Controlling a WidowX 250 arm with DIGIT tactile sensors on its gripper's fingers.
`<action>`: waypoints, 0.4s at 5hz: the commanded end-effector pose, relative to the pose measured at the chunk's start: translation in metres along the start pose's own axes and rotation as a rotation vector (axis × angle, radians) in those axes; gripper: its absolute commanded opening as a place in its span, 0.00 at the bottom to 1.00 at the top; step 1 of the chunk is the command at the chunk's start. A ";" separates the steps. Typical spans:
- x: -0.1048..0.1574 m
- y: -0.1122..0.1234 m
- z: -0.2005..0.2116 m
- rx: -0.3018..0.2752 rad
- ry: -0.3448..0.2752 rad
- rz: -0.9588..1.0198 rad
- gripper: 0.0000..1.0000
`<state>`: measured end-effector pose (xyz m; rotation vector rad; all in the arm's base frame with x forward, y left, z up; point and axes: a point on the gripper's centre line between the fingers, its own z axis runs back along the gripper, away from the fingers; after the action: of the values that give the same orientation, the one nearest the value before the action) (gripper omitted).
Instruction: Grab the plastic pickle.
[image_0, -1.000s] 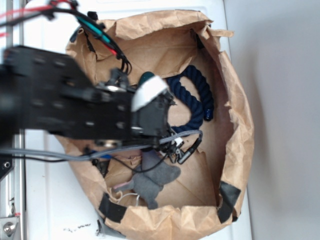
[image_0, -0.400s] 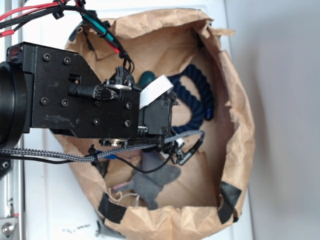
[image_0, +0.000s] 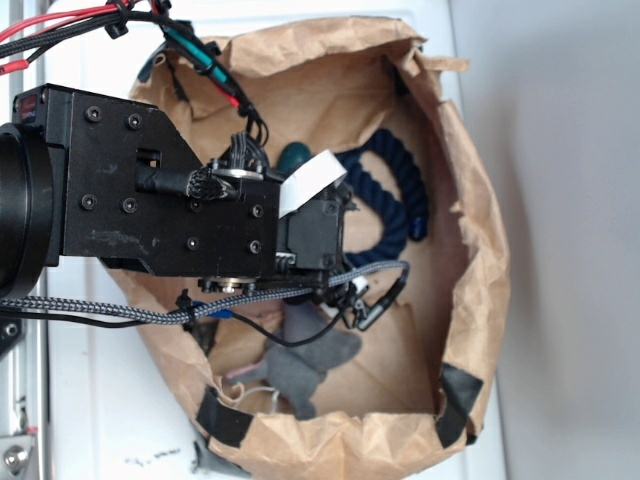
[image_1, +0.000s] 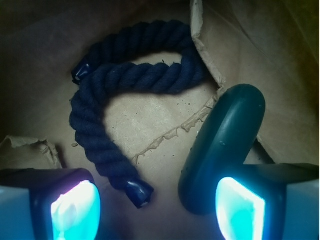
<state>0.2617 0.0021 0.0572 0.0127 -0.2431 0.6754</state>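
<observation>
Your plastic pickle (image_1: 225, 150) lies in the lower right of the wrist view, on the floor of the brown paper bag (image_0: 470, 300), its near end tucked right against the right-hand finger. The end effector (image_1: 157, 210) stands with its fingers apart, nothing between them. The pickle looks glossy, hard and light, so expect it to be slippery and to squirt out from a pinch near its rounded ends. Take it across the middle of its length. The navy rope (image_1: 115, 100) lies apart on the left; keep it out of the jaws
</observation>
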 end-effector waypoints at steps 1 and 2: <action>0.026 0.008 0.059 -0.001 0.055 0.065 1.00; 0.030 0.013 0.065 -0.023 0.063 0.071 1.00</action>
<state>0.2534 0.0167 0.1042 -0.0170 -0.1183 0.7324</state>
